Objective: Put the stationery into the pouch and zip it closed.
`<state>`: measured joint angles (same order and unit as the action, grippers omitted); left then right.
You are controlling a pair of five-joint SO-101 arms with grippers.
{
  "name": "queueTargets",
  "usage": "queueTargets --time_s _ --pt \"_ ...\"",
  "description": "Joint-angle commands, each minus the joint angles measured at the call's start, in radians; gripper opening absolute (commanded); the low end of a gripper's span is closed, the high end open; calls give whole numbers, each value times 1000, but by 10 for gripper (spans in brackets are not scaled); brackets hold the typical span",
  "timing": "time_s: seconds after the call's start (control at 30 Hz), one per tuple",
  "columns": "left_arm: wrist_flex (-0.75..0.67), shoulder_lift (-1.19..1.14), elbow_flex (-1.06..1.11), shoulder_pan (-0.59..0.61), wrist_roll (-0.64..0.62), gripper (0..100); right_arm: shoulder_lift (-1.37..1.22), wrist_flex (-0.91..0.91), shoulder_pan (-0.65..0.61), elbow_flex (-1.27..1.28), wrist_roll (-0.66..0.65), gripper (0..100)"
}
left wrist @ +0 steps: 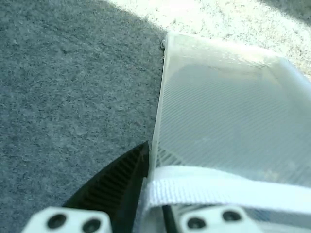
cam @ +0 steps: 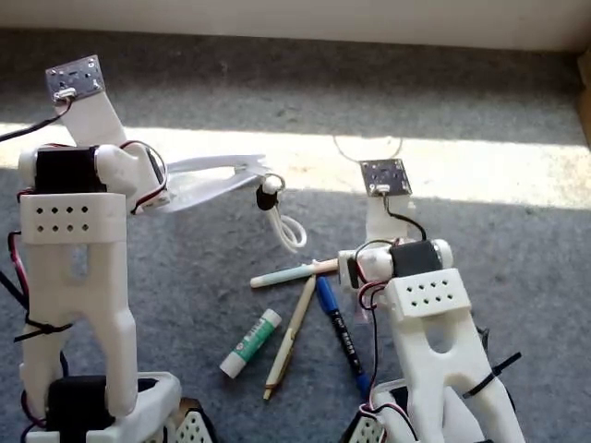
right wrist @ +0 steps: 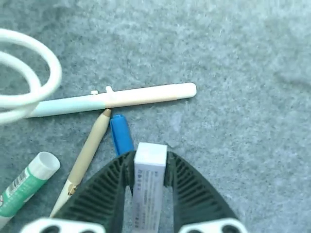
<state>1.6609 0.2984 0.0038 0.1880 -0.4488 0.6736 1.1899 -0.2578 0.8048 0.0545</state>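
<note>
My left gripper (left wrist: 153, 165) is shut on one end of the translucent white pouch (left wrist: 223, 111), and a white strap (left wrist: 218, 189) crosses the jaws. In the high view the pouch (cam: 217, 180) stretches away from the left gripper (cam: 171, 189), slightly off the carpet. A small white eraser (right wrist: 148, 189) is held in my shut right gripper (right wrist: 149, 158), just above the blue marker's cap (right wrist: 120, 133). On the carpet lie a cream and pale blue pen (cam: 295, 273), a beige pen (cam: 291, 337), the blue marker (cam: 342, 337) and a green glue stick (cam: 251, 343).
A white cord loop (cam: 288, 229) hangs from the dark pull (cam: 269, 194) at the pouch's far end, close to the cream pen. Grey carpet (cam: 480, 231) covers the work area, with a bright sunlit band across the back. Both arm bases stand at the near edge.
</note>
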Motion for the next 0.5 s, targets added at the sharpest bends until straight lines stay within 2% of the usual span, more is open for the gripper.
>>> queueTargets --time_s 0.0,0.17,0.4,0.47 --pt "-15 -15 5 12 8 34 38 38 -25 -131 -12 5" --pt "-15 -15 5 12 8 34 35 131 -99 -277 -12 5" --pt "-15 -15 5 12 8 34 33 137 -157 -371 -15 5" --pt "-15 -15 5 12 8 34 38 139 -179 -377 -58 5"
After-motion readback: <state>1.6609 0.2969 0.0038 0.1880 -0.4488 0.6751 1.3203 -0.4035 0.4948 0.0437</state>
